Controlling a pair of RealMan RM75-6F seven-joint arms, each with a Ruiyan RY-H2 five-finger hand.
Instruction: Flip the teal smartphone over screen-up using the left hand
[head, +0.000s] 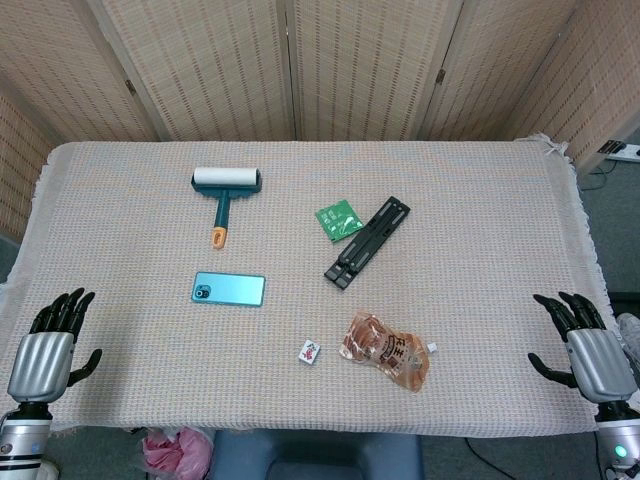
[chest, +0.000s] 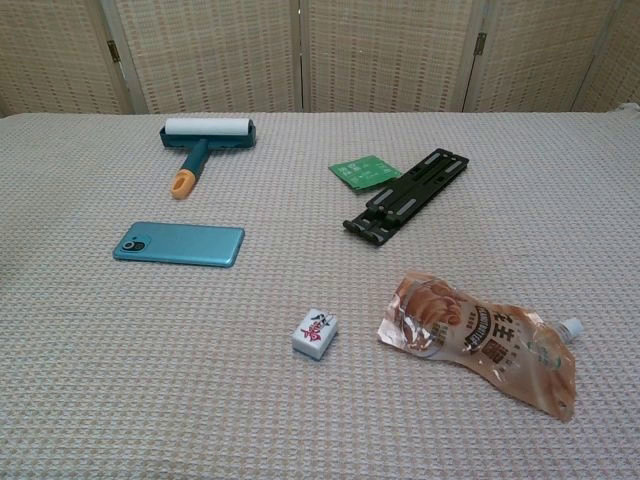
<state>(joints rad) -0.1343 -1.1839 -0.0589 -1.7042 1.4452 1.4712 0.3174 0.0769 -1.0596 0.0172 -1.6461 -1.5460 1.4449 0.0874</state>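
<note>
A flat teal rectangular smartphone (head: 229, 289) lies camera-side up, left of the woven-cloth table's (head: 480, 330) centre, its long axis parallel to the near edge. The left hand (head: 48, 352) hovers at the near-left corner, fingers spread, empty, and nearer the phone. The right hand (head: 590, 352), likewise spread and empty, hovers by the near-right corner.

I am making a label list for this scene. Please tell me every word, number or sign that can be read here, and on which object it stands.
Brown snack pouch: dark characters printed along it, too blurred to read.
Mahjong tile: red and dark marking on its top face, not legible.
Green packet: pale markings, too small to read.
Teal smartphone: back up, no readable text.
Lint roller and black stand: none.
</note>
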